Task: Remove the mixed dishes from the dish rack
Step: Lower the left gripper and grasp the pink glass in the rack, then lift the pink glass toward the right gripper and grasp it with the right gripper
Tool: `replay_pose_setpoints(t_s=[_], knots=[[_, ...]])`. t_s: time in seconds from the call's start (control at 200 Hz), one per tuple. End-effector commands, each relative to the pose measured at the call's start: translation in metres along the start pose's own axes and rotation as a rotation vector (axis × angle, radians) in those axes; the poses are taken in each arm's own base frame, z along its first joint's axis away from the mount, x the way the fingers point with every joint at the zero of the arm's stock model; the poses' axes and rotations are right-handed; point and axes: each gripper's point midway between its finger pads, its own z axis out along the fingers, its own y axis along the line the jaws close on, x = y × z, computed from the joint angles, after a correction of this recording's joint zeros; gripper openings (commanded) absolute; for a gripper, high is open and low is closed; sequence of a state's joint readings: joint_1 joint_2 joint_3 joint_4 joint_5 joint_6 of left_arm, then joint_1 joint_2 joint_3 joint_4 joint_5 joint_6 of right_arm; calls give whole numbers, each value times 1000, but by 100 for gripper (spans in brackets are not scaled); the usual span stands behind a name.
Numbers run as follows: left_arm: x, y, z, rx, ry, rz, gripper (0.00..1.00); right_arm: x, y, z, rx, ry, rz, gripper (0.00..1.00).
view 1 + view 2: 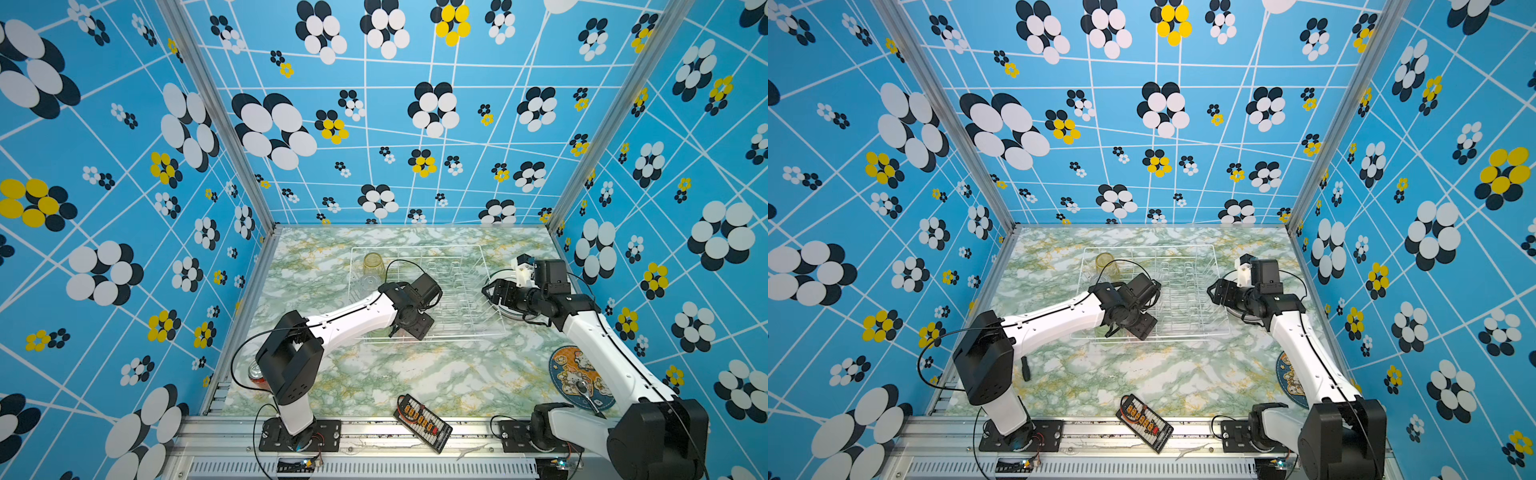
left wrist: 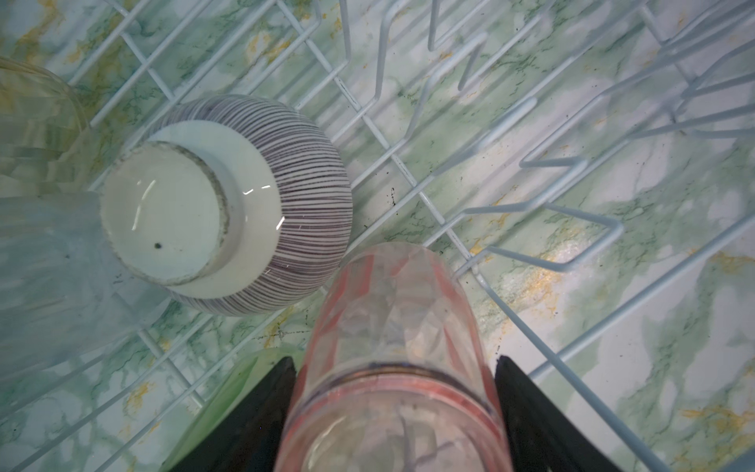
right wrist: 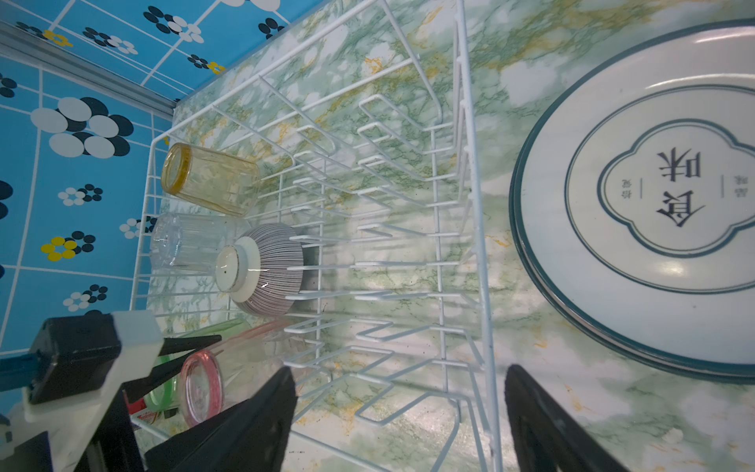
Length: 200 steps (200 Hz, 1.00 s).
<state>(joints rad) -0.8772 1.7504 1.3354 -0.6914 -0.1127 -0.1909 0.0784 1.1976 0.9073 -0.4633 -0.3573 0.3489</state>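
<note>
- dish rack (image 3: 392, 229) holds pink tumbler (image 2: 392, 347), green tumbler (image 3: 161, 394), yellow tumbler (image 3: 212, 180), clear tumbler (image 3: 188, 241), striped bowl (image 2: 228, 204)
- plates (image 3: 653, 196) out, stacked beside rack
- left gripper (image 2: 396, 359) open around pink tumbler, not yet gripping, not lifted
- right gripper (image 3: 398, 376) spread wide, empty
- roughly a third done

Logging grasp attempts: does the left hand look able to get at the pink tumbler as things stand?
Likely yes. The left hand straddles the pink tumbler in the dish rack, one finger on each side; the striped bowl beside it seems clear of both.
</note>
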Motion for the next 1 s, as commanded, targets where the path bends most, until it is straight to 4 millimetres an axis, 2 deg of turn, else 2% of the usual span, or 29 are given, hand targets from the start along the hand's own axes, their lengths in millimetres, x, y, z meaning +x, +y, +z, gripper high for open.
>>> replay_pose_setpoints(t_s=[0.0, 0.08, 0.225, 0.37, 0.455, 0.55, 0.68, 0.85, 0.995], knots=[[25, -5, 13, 22, 112, 16, 76, 4, 1, 5, -10, 21, 4, 82], [29, -4, 15, 21, 130, 15, 73, 4, 1, 7, -11, 22, 6, 82], [32, -5, 13, 48, 148, 5, 57, 5, 0, 9, -13, 26, 11, 82], [29, -5, 7, 74, 132, -1, 48, 6, 0, 10, -13, 25, 12, 82], [21, -5, -3, 101, 89, -7, 47, 7, 0, 9, -14, 26, 12, 82], [3, -4, -22, 185, 7, -44, 47, 7, 2, 8, -27, 26, 12, 82], [-20, 1, -46, 316, -100, -103, 46, 7, 20, 6, -127, 29, 9, 81], [-39, 9, -70, 437, -203, -158, 45, 11, 47, -1, -299, 22, 14, 81], [-55, 12, -92, 547, -304, -200, 45, 14, 75, -12, -488, 20, 17, 74]])
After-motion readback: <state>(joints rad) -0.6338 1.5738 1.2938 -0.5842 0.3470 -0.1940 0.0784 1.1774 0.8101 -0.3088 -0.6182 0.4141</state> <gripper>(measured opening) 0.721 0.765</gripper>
